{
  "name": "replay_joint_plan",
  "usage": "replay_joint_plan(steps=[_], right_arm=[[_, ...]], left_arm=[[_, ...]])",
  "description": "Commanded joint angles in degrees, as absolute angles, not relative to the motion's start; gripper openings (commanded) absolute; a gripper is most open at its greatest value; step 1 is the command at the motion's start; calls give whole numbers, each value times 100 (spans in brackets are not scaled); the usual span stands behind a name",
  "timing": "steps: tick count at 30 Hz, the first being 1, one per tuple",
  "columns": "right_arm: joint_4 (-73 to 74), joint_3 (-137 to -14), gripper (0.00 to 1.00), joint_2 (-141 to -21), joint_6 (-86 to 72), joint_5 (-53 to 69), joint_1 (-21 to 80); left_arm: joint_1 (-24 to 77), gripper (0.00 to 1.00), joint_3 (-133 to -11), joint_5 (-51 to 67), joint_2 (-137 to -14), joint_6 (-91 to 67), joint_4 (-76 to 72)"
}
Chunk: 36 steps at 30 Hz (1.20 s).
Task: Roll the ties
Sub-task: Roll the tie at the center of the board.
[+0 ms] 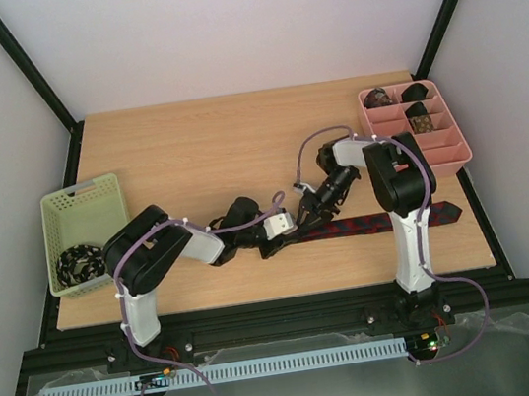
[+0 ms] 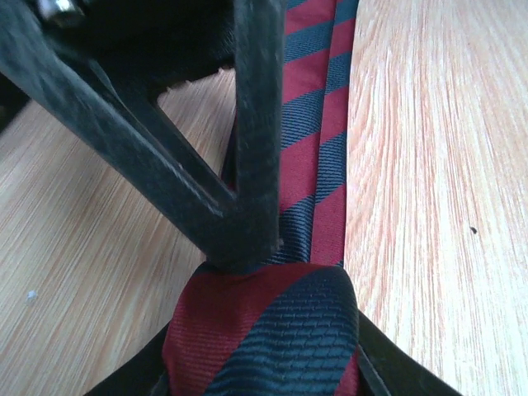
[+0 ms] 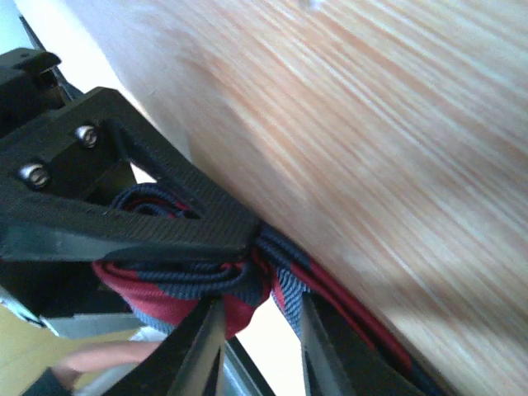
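Note:
A dark red tie with navy stripes (image 1: 378,223) lies stretched along the table's near right side, its left end rolled into a small coil (image 2: 272,330). My left gripper (image 1: 283,223) is shut on that coil, one finger (image 2: 388,367) pressed against each side of it. My right gripper (image 1: 305,214) meets it from the right, and its black finger (image 2: 247,165) stands over the flat strip (image 2: 318,124) just beyond the coil. In the right wrist view the right gripper (image 3: 260,330) is open, with the coil's edge (image 3: 190,280) at its fingertips.
A pale green mesh basket (image 1: 80,196) at the left edge holds a black-white coiled tie (image 1: 80,263). At the back right, a pink divided tray (image 1: 433,158) holds rolled ties (image 1: 419,120) in its far compartments.

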State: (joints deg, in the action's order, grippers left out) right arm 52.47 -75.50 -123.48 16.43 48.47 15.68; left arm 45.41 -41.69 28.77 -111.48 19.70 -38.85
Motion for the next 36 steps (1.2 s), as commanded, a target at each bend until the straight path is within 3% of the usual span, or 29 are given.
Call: replay_joint_plan(steps=[1, 4, 13, 21, 24, 27, 31, 36], right_arm=[[6131, -7829, 36, -12028, 1920, 4575, 1467], [6358, -7852, 41, -11933, 1864, 5028, 1483], [5771, -7712, 39, -12199, 1311, 5047, 1849], [5192, -7460, 3, -12426, 963, 4228, 1749], [5167, -7365, 1, -12483, 1021, 4133, 1673], [5177, -7272, 1, -12570, 1146, 4101, 1628], [5065, -7128, 1, -12633, 1194, 4038, 1548], [4869, -7015, 1, -12649, 1220, 3759, 1393]], left_arm=[[4587, 24, -4125, 2088, -11244, 2490, -2392], [4617, 24, -4165, 2014, -11205, 2555, -2207], [4684, 24, -4324, 1958, -11253, 2520, -2055], [4683, 24, -4291, 2020, -11243, 2593, -1974], [4656, 26, -4294, 2102, -11228, 2590, -1990], [4650, 34, -4313, 2183, -11217, 2651, -2072], [4529, 59, -4366, 2547, -11111, 2553, -2315], [4429, 71, -4305, 3114, -10986, 2227, -3038]])
